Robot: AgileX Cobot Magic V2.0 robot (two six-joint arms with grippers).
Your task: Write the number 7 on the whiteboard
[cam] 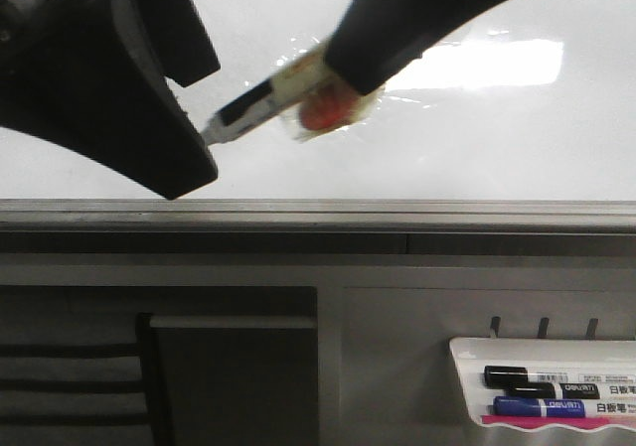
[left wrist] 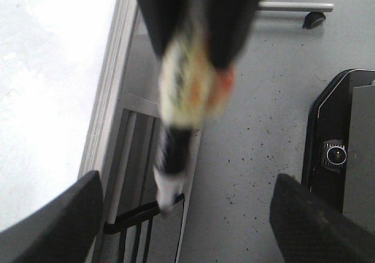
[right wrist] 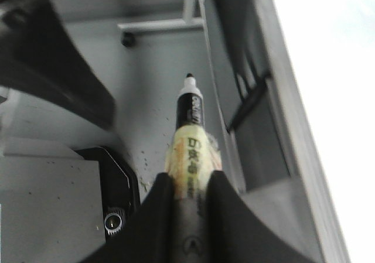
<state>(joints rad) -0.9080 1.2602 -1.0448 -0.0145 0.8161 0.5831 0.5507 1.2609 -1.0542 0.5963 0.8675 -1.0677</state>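
Right claw (right wrist: 188,201) clamped on black marker (right wrist: 190,108), tape-wrapped barrel between fingers (right wrist: 155,216), uncapped tip pointing out past claw. Front view: marker (cam: 248,108) slants down-left in front of whiteboard (cam: 477,138), tip just beside left claw (cam: 169,133); tip-to-board contact cannot tell. Left claw spread wide, holding nothing, fingers (left wrist: 64,216) well apart. No drawn 7 visible on board. Grey frame rail (cam: 397,213) along lower edge. Marker tray (cam: 467,352) lower right holds black and blue markers.
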